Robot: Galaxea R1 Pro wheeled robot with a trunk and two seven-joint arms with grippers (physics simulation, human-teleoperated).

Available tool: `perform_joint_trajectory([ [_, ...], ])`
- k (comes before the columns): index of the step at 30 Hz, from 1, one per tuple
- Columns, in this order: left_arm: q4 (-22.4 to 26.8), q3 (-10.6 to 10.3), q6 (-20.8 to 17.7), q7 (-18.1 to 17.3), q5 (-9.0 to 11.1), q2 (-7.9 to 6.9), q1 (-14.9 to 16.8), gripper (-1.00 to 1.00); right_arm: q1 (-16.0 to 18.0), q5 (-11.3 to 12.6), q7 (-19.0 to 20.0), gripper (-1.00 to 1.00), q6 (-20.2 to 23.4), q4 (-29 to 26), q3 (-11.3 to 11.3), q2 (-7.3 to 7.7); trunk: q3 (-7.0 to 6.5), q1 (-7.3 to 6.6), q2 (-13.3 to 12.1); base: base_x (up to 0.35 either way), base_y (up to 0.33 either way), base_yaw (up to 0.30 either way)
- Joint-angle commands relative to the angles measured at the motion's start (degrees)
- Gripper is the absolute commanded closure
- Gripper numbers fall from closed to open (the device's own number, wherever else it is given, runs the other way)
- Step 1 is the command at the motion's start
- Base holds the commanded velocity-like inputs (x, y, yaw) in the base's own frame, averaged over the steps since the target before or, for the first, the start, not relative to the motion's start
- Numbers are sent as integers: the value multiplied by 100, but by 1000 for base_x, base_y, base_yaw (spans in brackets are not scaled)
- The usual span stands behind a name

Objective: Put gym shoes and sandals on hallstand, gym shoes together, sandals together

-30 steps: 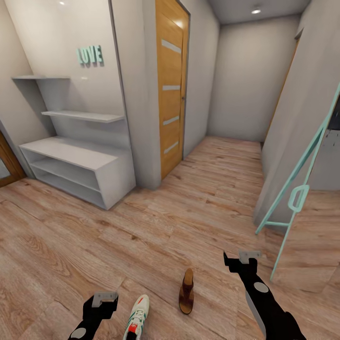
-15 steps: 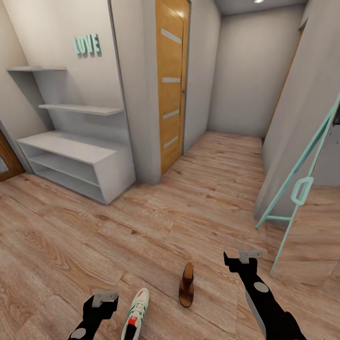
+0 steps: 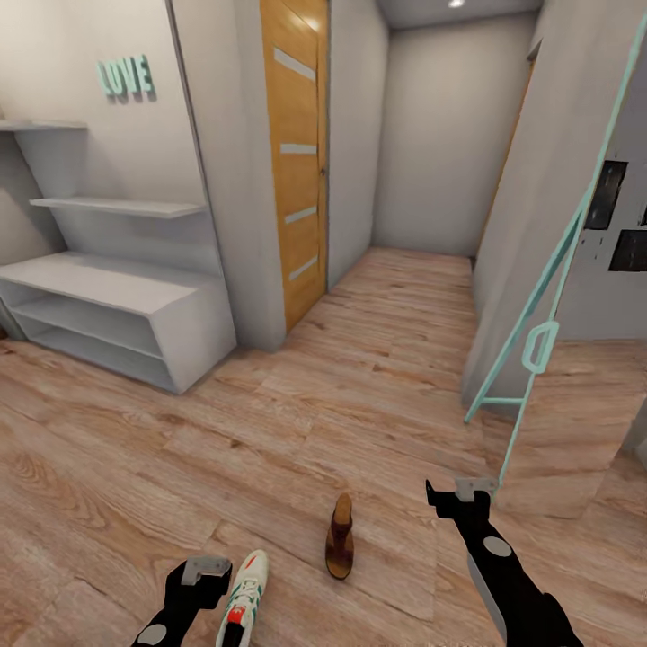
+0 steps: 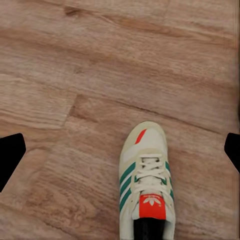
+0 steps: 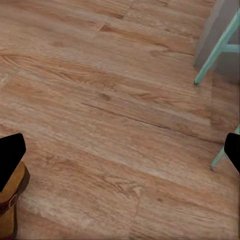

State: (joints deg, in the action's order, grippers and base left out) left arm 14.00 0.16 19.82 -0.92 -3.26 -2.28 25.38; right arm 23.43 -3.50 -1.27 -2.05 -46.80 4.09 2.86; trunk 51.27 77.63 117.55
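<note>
Both grippers spread wide and empty above the floor (image 3: 296, 440). Sneaker (image 4: 145, 185) directly under left gripper (image 4: 120, 150), sandal (image 3: 340, 536) beside right gripper (image 3: 460, 496). Risk: off-centre descent, pushing sneaker away.

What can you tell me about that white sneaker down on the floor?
The sneaker is a cream-white lace-up with green side stripes, a red-orange tongue patch and a small red mark on the toe. It stands upright on its sole on the wood-plank floor, beside the left gripper, which is not touching it. Its heel is cut off at the picture's edge.
</note>
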Motion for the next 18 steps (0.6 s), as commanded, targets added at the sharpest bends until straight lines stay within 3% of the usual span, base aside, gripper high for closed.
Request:
perform_joint_trajectory([
  [1,-3,4,18,-4,-36,-1,2,-100,4,-37,-13,-100,-14,4,2,-2,5,-1,2,0,0,-116],
  [9,-3,2,22,-2,-35,-3,2,-100,4,-37,-13,-100,-14,4,-2,-4,5,-1,2,-44,0,-47],
  [18,-3,7,36,2,-34,-8,2,-100,4,-37,-13,-100,-14,4,-5,-5,5,-1,2,-270,0,-6],
])
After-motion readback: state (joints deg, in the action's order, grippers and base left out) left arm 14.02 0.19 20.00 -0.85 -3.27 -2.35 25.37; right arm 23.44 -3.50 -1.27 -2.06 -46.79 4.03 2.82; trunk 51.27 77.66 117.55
